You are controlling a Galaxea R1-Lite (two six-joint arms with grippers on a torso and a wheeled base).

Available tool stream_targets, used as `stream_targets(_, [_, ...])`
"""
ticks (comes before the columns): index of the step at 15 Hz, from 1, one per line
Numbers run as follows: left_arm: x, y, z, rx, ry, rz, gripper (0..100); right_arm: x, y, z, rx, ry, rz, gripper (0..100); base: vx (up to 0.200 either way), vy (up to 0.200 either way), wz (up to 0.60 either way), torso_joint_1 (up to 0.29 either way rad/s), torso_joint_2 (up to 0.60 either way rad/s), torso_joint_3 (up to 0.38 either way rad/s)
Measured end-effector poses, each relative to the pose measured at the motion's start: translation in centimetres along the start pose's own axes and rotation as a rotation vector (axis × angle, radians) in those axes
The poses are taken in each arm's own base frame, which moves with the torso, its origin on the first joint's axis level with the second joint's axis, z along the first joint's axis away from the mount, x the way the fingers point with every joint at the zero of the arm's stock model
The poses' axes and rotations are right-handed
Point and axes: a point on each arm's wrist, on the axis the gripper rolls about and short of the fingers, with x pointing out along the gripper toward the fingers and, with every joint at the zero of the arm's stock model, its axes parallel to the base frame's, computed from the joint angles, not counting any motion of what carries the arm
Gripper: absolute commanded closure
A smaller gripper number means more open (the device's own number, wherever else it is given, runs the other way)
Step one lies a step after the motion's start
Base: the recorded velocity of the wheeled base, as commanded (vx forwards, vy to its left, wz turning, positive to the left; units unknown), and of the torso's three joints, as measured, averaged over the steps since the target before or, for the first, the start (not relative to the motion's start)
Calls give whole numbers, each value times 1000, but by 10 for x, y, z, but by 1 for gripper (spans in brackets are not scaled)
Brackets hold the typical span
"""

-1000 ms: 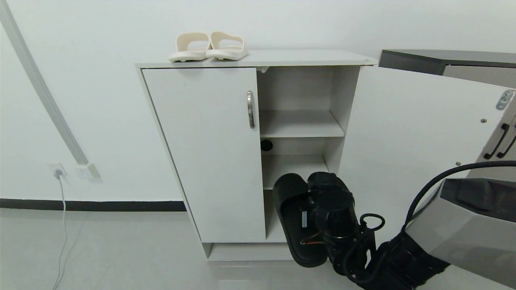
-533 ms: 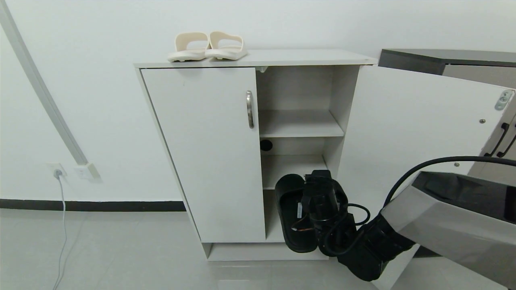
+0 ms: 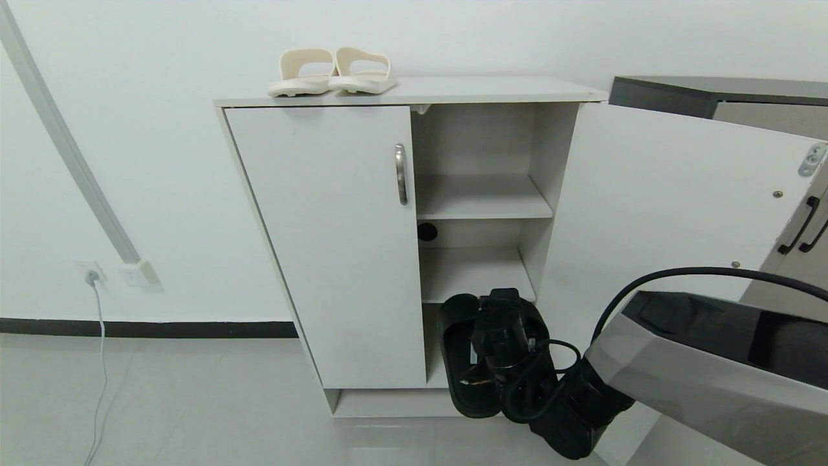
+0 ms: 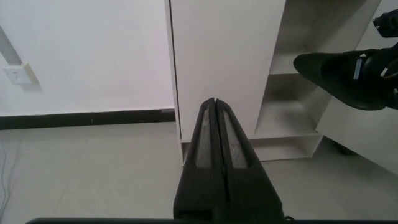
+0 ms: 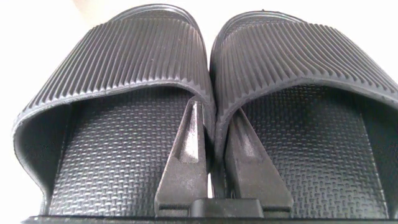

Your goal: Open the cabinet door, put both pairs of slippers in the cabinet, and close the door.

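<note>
The white cabinet (image 3: 323,246) has its left door closed and its right door (image 3: 666,200) swung open, baring three shelves. My right gripper (image 3: 495,323) holds the pair of black slippers (image 3: 462,349) at the mouth of the bottom compartment, toes pointing in. In the right wrist view its fingers (image 5: 193,155) pinch the two inner straps of the black slippers (image 5: 124,99) together. A cream pair of slippers (image 3: 333,71) lies on the cabinet top at the left. My left gripper (image 4: 214,102) is shut with nothing in it, low in front of the closed door, with the black slippers (image 4: 339,74) off to its side.
A grey cabinet (image 3: 718,97) with black handles stands behind the open door on the right. A wall socket with a cable (image 3: 94,278) and a slanted conduit are at the left. Bare grey floor (image 3: 162,401) lies before the cabinet.
My right arm has carried the black slippers forward and down, from in front of the cabinet to the bottom compartment's opening. The cream pair and the doors have not moved.
</note>
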Motion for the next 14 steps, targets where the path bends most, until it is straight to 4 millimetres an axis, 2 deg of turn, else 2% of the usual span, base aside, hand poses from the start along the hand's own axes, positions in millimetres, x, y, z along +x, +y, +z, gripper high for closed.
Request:
stream_targets(8, [0, 0, 0, -3, 0, 2, 100, 3, 1, -2, 13, -21, -17, 100, 0, 0, 0, 4, 2, -175])
stream_targets(11, [0, 0, 0, -3, 0, 3, 100, 6, 3, 1, 45, -130, -30, 100, 0, 0, 0, 2, 4, -20])
stream_targets(14, [0, 0, 0, -3, 0, 3, 100, 9, 4, -4, 31, -148, -33, 100, 0, 0, 0, 0, 0, 0])
